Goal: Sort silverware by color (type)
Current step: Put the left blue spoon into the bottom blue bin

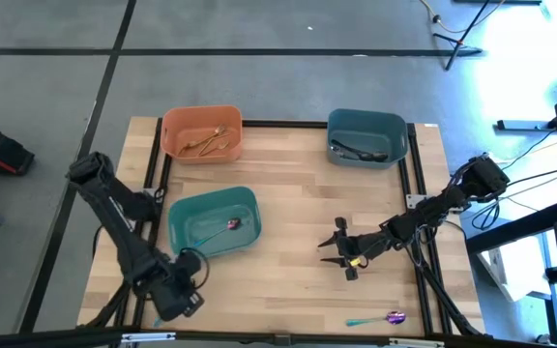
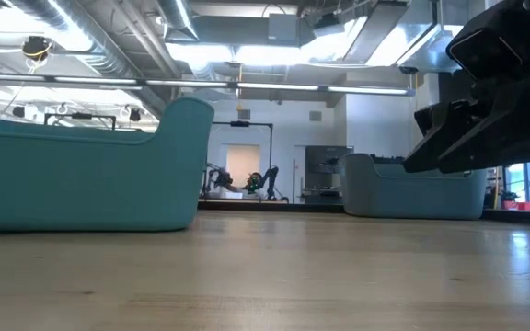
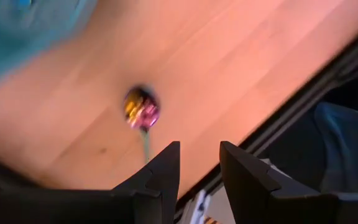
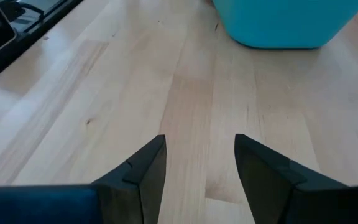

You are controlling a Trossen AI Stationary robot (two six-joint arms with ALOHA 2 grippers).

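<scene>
Gold pieces (image 1: 209,142) lie in the orange bin (image 1: 172,124). Black pieces (image 1: 358,152) lie in the blue-grey bin (image 1: 395,126). One iridescent spoon (image 1: 232,224) lies in the teal bin (image 1: 184,230), and another (image 1: 380,318) lies flat on the table near its front edge. My left gripper (image 1: 177,295) is at the front left, open. In its wrist view its fingers (image 3: 199,168) stand just short of an iridescent spoon (image 3: 140,109) lying on the wood. My right gripper (image 1: 341,253) is open and empty over the table's middle right (image 4: 199,168).
Black rails (image 1: 409,193) run along the table's sides and back. Bare wood (image 1: 288,242) lies between the teal bin and my right gripper. In the low view the teal bin (image 2: 81,175) and the blue-grey bin (image 2: 412,188) stand on the table, with my right arm (image 2: 495,92) above.
</scene>
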